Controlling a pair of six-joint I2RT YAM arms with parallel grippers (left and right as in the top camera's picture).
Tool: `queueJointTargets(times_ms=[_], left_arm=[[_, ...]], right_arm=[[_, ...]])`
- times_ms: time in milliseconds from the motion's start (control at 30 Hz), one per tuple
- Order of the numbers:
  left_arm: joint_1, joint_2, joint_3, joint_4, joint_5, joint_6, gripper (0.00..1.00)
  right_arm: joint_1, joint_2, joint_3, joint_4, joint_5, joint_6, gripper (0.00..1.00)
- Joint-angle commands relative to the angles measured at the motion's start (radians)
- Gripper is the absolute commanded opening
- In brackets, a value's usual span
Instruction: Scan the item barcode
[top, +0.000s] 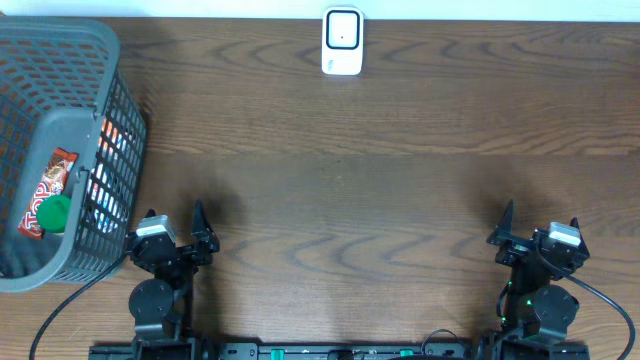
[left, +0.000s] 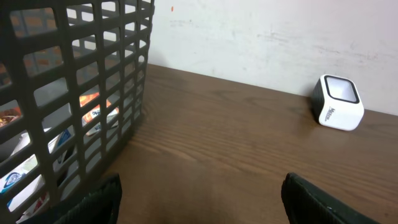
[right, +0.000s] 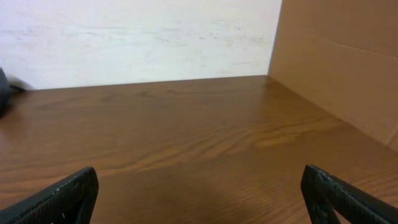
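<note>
Snack packet (top: 52, 185) in basket (top: 50, 35) is judged light, crinkly; best pinched at its top edge. Left gripper (top: 174, 216) and right gripper (top: 540, 218) are spread apart, empty.

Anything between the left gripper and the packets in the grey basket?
Yes: the side wall of the grey plastic lattice basket stands between the open left gripper and the red snack packet inside; entry looks possible only over the rim.

One basket (top: 126, 128), one scanner (top: 342, 41), and perhaps four packets (top: 52, 186) inside, hard to count.
</note>
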Motion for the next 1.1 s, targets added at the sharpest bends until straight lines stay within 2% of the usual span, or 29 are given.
queueJointTargets(times_ms=[0, 1067], left_arm=[[0.004, -0.008, -0.027, -0.021, -0.024, -0.005, 0.83], [0.004, -0.008, -0.027, -0.017, -0.031, 0.002, 0.83]], right_arm=[[0.021, -0.003, -0.002, -0.004, -0.002, -0.013, 0.99], [0.032, 0.001, -0.002, -0.004, -0.002, -0.012, 0.99]])
